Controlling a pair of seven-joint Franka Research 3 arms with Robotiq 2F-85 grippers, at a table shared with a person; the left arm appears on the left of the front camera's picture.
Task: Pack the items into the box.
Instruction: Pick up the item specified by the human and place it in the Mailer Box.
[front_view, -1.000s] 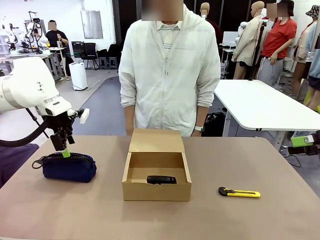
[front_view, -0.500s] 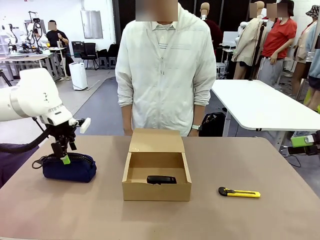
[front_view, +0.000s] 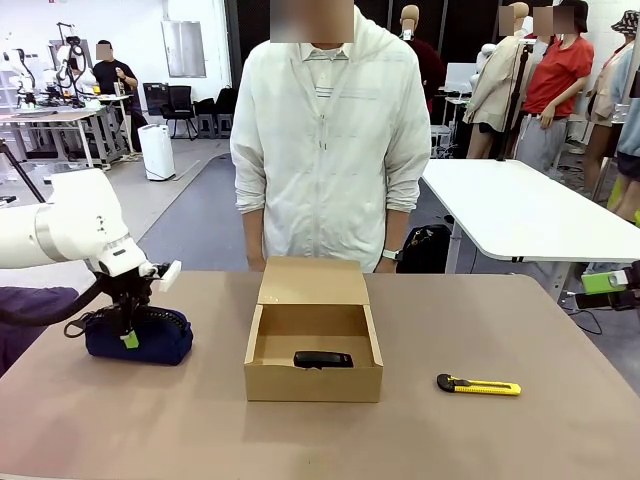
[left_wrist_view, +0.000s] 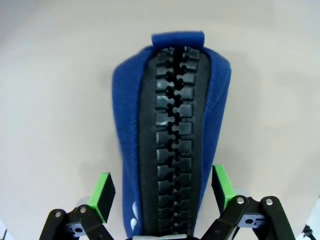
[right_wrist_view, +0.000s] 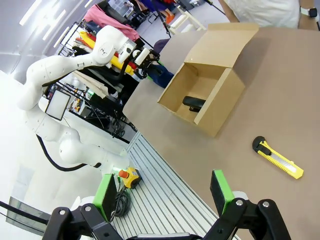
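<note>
Tan table (front_view: 500, 330), knife (front_view: 478, 385) near open box (front_view: 313, 383)

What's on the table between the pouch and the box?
Nothing: the front view shows bare table between the blue pouch and the cardboard box. The black bar lies inside the box, not in that gap.

A robotics lab: just beyond the jaws of the right gripper (right_wrist_view: 163, 192) sit a red emergency-stop button (right_wrist_view: 124, 173), black cables (right_wrist_view: 120, 201) and a slatted aluminium frame (right_wrist_view: 167, 167); farther past them stand cluttered equipment racks (right_wrist_view: 102, 90).
</note>
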